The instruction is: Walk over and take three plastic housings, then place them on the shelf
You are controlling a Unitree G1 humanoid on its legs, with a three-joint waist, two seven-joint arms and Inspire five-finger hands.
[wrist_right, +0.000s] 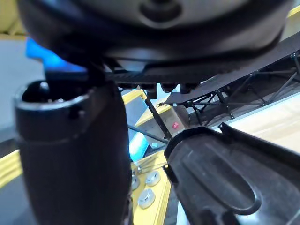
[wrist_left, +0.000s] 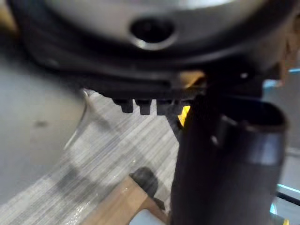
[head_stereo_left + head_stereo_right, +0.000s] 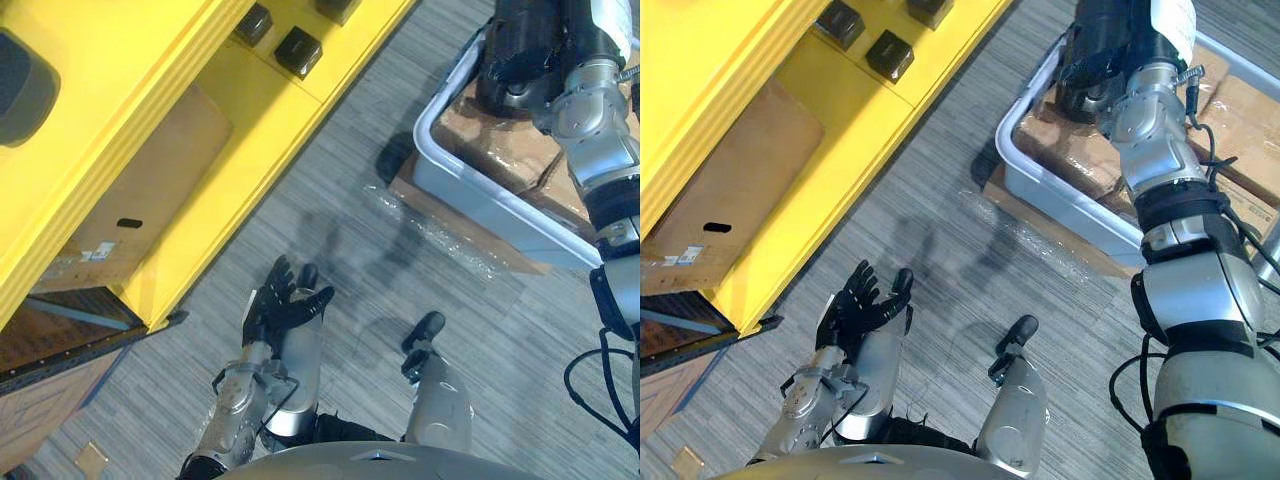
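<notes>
Left hand (image 3: 283, 305): hung low over the grey floor (image 3: 380, 340), fingers straight and released, holding nothing
Right hand (image 1: 154, 42): reached across into the grey plastic bin (image 3: 470, 190); its fingers were spread open
Task's thing: one black moulded plastic housing (image 1: 225, 183) showed just beside the right thumb in the right wrist view; I could not tell whether it was touching the hand, but it was not held
Bin contents: brown wrapped packages (image 3: 1080, 150) lay in the bin; I made out at least three, the rest hidden by the arm
Shelf: one yellow shelf (image 3: 150, 80) stood at the robot's left, well apart from the bin
Already on shelf: three small dark blocks (image 3: 298, 50) sat near one another on its lower level; I could not tell whether they were housings
Under shelf: one cardboard box (image 3: 150, 190) in the lower bay
Floor: a sheet of clear film (image 3: 440, 235) lay beside the bin
Handling, my judgement: thin-walled shell, light and stiff, smooth enough to slip, likely to flex or crack if squeezed across its open face
Hold, my judgement: pinch across a raised edge wall, thumb opposite the fingers, not on the broad recessed panel
Count for task: three wanted; one seen by the hand
</notes>
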